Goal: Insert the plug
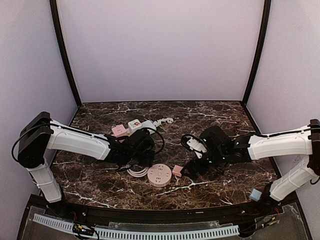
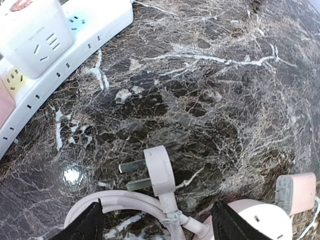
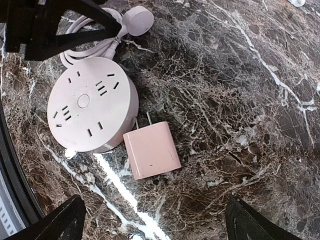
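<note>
A round pink socket hub [image 1: 160, 175] lies flat at the front middle of the marble table; it also shows in the right wrist view [image 3: 92, 102]. Its white cord is coiled beside it and ends in a flat-pin plug [image 2: 159, 170] lying on the table. A small pink charger [image 3: 151, 150] lies on its side with its two pins pointing past the hub's edge; it shows in the top view [image 1: 177, 171] too. My left gripper [image 2: 157, 227] is open, hovering over the coiled cord and plug. My right gripper [image 3: 155, 222] is open, just above the charger, holding nothing.
A white power strip [image 1: 142, 124] lies behind the left gripper, with a white cube adapter [image 2: 35, 35] and a pink one [image 1: 119, 130] plugged in. Its cable [image 1: 167, 120] trails to the right. A light blue block [image 1: 255, 194] sits at the front right edge.
</note>
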`<action>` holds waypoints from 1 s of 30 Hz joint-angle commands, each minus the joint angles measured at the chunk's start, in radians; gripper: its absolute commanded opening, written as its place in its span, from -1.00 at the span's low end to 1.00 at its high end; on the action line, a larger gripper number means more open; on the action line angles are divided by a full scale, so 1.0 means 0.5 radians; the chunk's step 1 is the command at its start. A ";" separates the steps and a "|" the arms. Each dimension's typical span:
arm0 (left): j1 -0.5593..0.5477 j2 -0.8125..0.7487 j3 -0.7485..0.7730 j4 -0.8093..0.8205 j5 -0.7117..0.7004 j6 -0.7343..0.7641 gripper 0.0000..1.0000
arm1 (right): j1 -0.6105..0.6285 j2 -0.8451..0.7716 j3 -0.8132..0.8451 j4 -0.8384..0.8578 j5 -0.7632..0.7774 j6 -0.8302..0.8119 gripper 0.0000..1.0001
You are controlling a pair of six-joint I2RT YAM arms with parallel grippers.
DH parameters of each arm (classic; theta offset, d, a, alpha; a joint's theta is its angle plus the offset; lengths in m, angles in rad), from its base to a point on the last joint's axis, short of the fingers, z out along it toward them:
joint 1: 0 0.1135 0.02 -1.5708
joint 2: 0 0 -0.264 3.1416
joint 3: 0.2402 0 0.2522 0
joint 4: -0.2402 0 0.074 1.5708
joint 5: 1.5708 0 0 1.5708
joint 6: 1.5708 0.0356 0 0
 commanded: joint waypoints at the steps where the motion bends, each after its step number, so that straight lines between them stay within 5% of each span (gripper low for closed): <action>1: -0.006 -0.132 -0.098 0.216 0.006 0.020 0.53 | 0.027 0.097 0.120 -0.126 0.063 -0.105 0.89; 10: -0.006 -0.219 -0.321 0.682 -0.018 0.050 0.61 | 0.078 0.565 0.255 -0.041 0.087 -0.335 0.79; 19: -0.006 -0.290 -0.424 0.912 -0.056 0.172 0.61 | 0.082 0.627 0.259 0.095 0.000 -0.477 0.64; 22: -0.008 -0.340 -0.444 0.928 -0.090 0.224 0.60 | 0.083 0.661 0.272 0.095 -0.020 -0.501 0.36; 26: -0.006 -0.398 -0.479 0.944 -0.127 0.297 0.60 | 0.082 0.679 0.278 0.113 -0.001 -0.529 0.29; 30: -0.007 -0.425 -0.490 0.948 -0.126 0.358 0.60 | 0.080 0.679 0.273 0.131 -0.027 -0.550 -0.01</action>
